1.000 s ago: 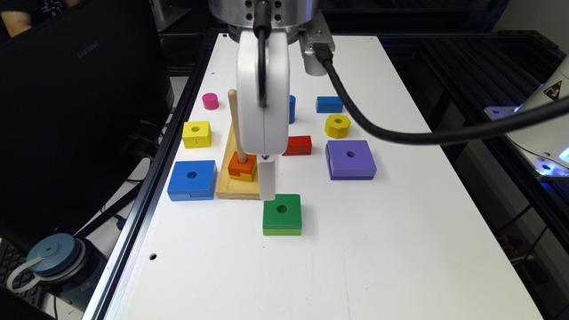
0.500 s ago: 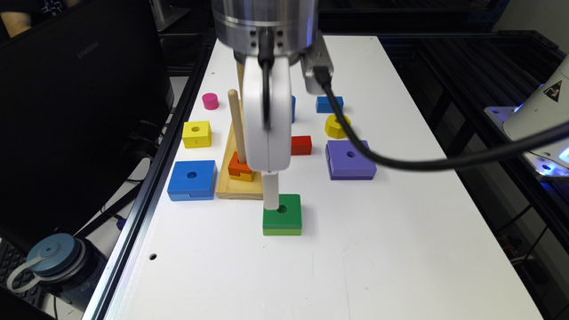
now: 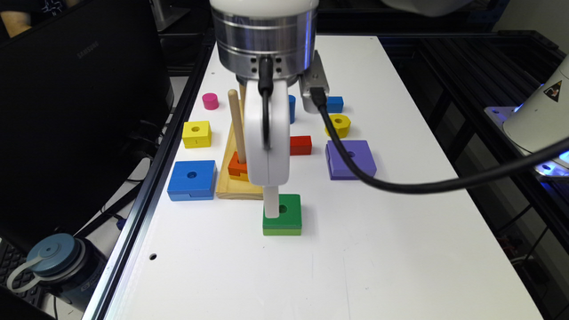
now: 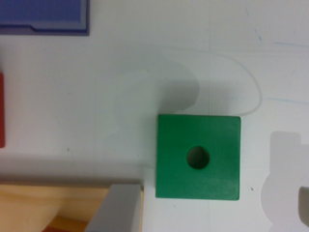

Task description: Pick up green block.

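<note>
End effector over the green block on the white bench

We see the end effector (image 3: 272,209) just above the green block (image 3: 282,215), its white body hiding part of the wooden peg base (image 3: 235,184) and the orange block (image 3: 236,167) on it; in the wrist view the green block (image 4: 198,157) lies flat with one grey finger (image 4: 118,209) at its side and the other well clear of it, so the fingers stand spread apart, gripping nothing; bare bench (image 3: 355,266) lies near and to the exterior view's right; the purple block (image 3: 350,159) sits farther off.
</note>
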